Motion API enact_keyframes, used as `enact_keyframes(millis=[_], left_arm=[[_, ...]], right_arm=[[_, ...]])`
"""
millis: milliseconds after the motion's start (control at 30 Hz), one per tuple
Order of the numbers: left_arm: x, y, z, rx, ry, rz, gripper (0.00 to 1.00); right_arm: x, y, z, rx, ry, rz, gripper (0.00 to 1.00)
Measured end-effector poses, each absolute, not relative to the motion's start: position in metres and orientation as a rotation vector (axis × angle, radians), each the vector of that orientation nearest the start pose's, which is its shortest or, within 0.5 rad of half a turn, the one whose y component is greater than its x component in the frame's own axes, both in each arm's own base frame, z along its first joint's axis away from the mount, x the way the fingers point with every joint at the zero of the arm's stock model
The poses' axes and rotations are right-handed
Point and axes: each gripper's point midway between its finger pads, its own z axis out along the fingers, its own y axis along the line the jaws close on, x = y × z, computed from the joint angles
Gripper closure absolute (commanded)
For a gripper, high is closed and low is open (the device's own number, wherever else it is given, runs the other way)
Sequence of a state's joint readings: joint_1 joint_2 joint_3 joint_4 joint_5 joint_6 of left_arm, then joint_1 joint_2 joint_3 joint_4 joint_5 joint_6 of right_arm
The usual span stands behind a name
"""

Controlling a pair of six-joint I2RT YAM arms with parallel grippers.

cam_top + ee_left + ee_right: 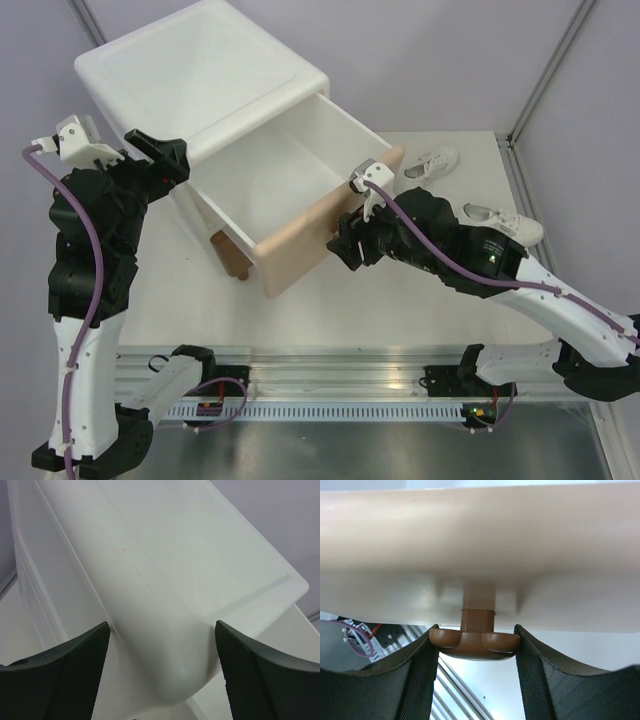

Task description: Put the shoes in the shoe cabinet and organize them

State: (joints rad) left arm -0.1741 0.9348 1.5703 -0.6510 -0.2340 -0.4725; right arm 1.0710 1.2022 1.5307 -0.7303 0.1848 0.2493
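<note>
Furthest left, our left gripper [160, 152] sits at the near-left corner of the cabinet [200, 70]. In the wrist view its jaws are wide apart with the rounded corner between them; we cannot tell whether either finger [65, 675] touches the wall. We judge it is parked there to brace the cabinet, so the box does not slide when the drawer is worked.

Next comes the upper drawer [270, 170], drawn well out toward the right and front. No shoe lies in it yet, so we take it that it is held open for loading.

At its beige front, our right gripper [352, 240] has its jaws clamped on the brown knob [475, 642], one finger pressed against each side. The knob is the only handle for moving the drawer.

Furthest right, on the table [420, 300], a white shoe [432, 162] lies just beyond the far end of the drawer front. A second shoe [505, 222] lies behind the right arm. Both are outside the cabinet and within that arm's side. We cannot see the black pair.
</note>
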Motion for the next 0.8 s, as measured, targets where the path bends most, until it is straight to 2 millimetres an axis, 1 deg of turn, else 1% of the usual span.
enact_keyframes(millis=[333, 433, 467, 533, 567, 633, 667, 733, 800], left_arm=[[0.272, -0.025, 0.479, -0.419, 1.534, -0.317, 0.12], [0.272, -0.024, 0.479, -0.420, 1.533, -0.316, 0.12], [0.272, -0.024, 0.479, -0.420, 1.533, -0.316, 0.12], [0.272, -0.024, 0.479, -0.420, 1.532, -0.316, 0.12], [0.272, -0.024, 0.479, -0.420, 1.532, -0.316, 0.12], [0.272, -0.024, 0.479, -0.420, 1.532, -0.316, 0.12], [0.272, -0.024, 0.479, -0.420, 1.532, -0.316, 0.12], [0.272, -0.024, 0.479, -0.420, 1.531, -0.317, 0.12], [0.271, -0.024, 0.479, -0.420, 1.530, -0.317, 0.12]], right_arm=[[0.177, 0.281, 0.361, -0.712, 1.922, 0.667, 0.99], [0.174, 0.280, 0.360, -0.721, 1.924, 0.674, 0.93], [0.174, 0.280, 0.358, -0.725, 1.926, 0.677, 0.83], [0.172, 0.280, 0.357, -0.730, 1.927, 0.682, 0.68], [0.172, 0.280, 0.357, -0.730, 1.926, 0.685, 0.53], [0.172, 0.280, 0.358, -0.729, 1.922, 0.688, 0.42], [0.172, 0.280, 0.358, -0.728, 1.921, 0.689, 0.35], [0.171, 0.280, 0.359, -0.718, 1.922, 0.702, 0.25], [0.169, 0.279, 0.360, -0.703, 1.926, 0.717, 0.21]])
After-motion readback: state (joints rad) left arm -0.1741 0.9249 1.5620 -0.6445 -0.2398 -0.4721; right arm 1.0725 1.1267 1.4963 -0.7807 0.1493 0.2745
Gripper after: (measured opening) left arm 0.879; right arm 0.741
